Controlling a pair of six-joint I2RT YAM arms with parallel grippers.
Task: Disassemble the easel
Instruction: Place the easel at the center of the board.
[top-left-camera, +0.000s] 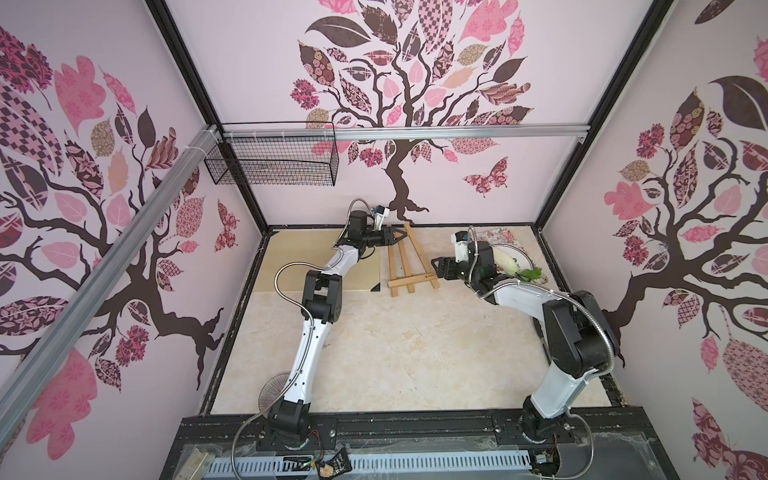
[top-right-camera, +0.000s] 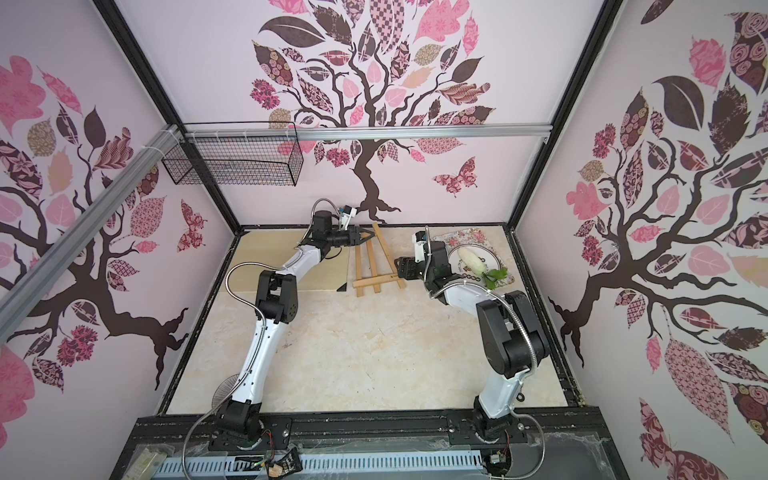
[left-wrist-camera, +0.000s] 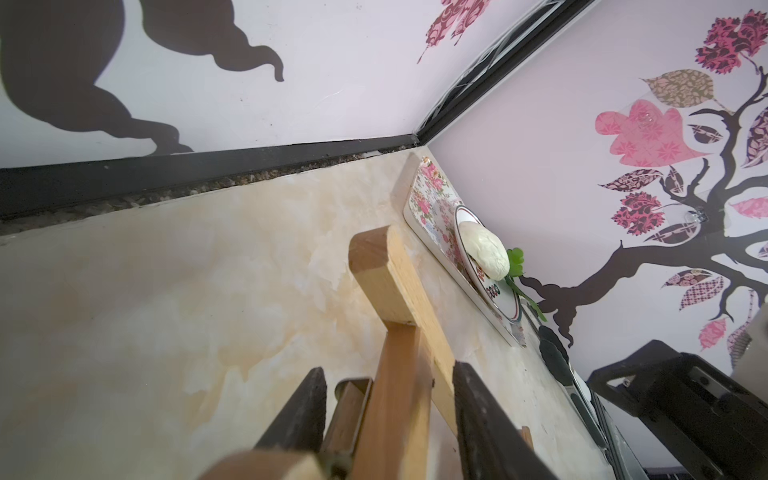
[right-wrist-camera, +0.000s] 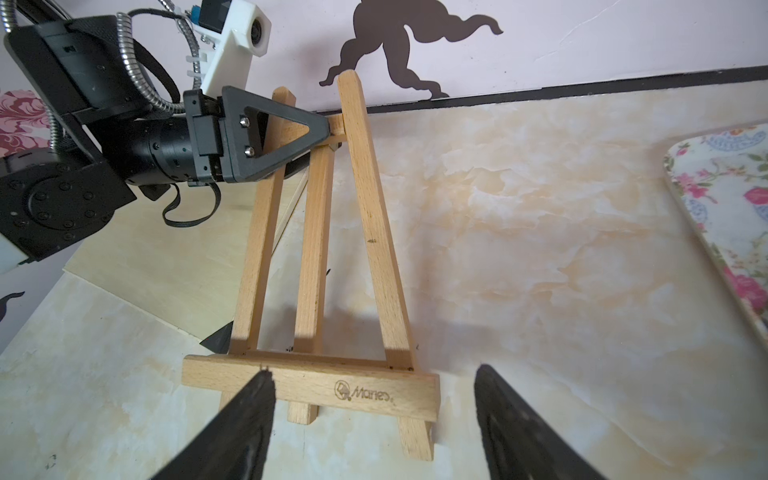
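My left hand (left-wrist-camera: 388, 368) sits half-open astride the easel (right-wrist-camera: 376, 232) top, likely steadying it; my right hand (right-wrist-camera: 374, 371) hovers wide, empty.

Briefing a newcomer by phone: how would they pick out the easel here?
Go to the table's far edge, under the painted tree trunk. Between the pale plywood board and the floral tray is the easel: the only A-frame of thin wooden slats.

Easel (right-wrist-camera: 311, 249): pale wood, smooth, matt. Tabletop (right-wrist-camera: 540, 228): marble-look, slight sheen. Tray (right-wrist-camera: 706, 187): smooth, floral-printed.
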